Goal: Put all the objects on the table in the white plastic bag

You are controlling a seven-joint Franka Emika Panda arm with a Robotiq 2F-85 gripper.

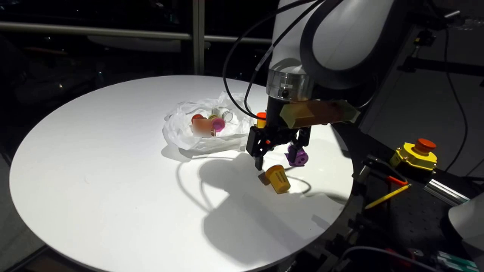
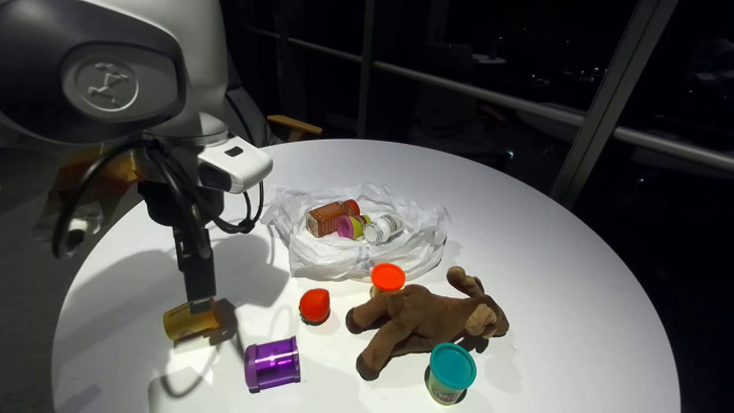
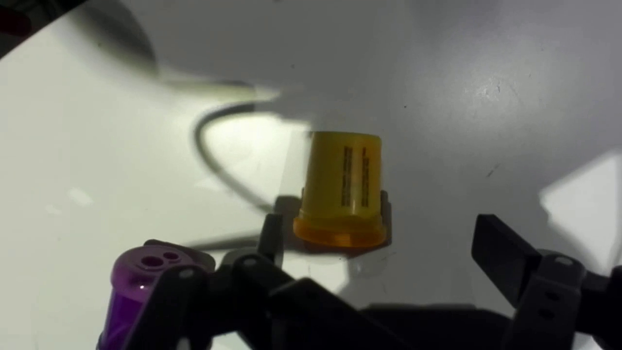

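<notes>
Lying on its side, a yellow tub (image 3: 346,175) sits beneath a wide-spread gripper (image 1: 276,163)

On the white table (image 1: 113,189), the tub tapers from a broad orange end to a narrower base, with lines of small dark print running along its wall. In the wrist view the orange end points toward the gripper and appears between the fingertips, nearer to one of them; the jaws stand well apart. Whether a finger touches the tub is hard to tell.

Just beside it lies a purple canister (image 2: 272,364), see-through along its body, with two round holes in one end. Near that rests a red strawberry (image 2: 315,304). A brown plush animal (image 2: 418,321) is stretched out, with dark feet and paler tan parts. In an exterior view, an orange-lidded tub (image 2: 388,276) stands upright partly behind the animal, and a teal-lidded tub (image 2: 452,373) stands upright in front of it.

The white plastic bag (image 2: 321,263) is spread open, thin and crumpled. Within its raised folds, three containers lie close together on their sides: a brown bottle (image 2: 325,220) with a red cap, a pink-and-yellow tub (image 2: 348,228) and a clear jar (image 2: 383,229).
</notes>
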